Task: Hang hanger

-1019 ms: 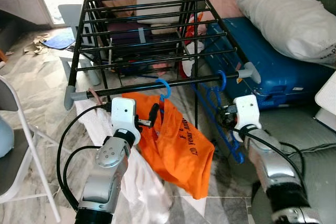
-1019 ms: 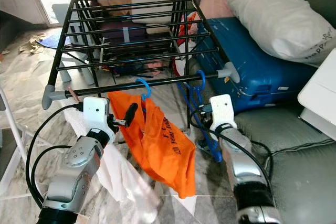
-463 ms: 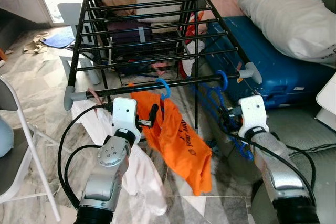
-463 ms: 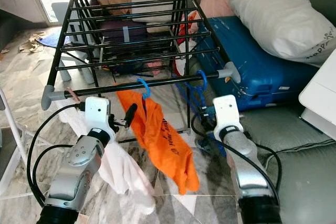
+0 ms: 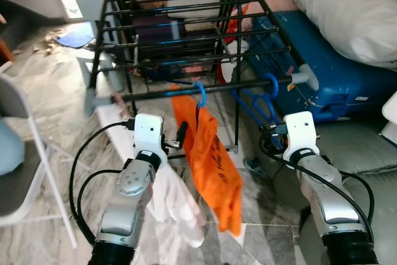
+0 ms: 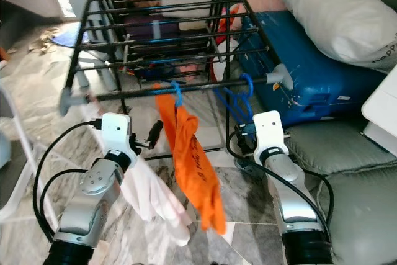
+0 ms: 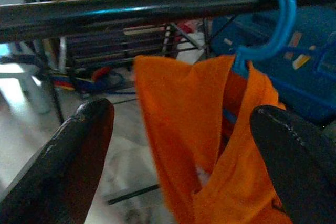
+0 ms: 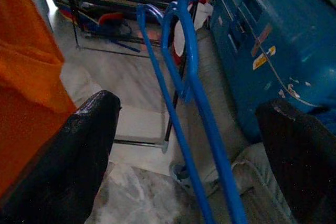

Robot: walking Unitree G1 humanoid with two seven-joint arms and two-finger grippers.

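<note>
Marble floor is seen under the rack [image 5: 186, 35], where the hanger [image 5: 200, 93] with shirt [image 5: 211, 159] is hooked on the front rail, both end effectors, left [image 7: 178, 129] and right [image 8: 189, 129], spread apart and empty; withdrawal is judged next.

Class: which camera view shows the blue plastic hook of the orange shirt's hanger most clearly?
The left wrist view: the blue plastic hook appears large, curled over the black metal rack bar. Both eye views show it small above the orange shirt. The right wrist view catches an edge of the shirt.
</note>
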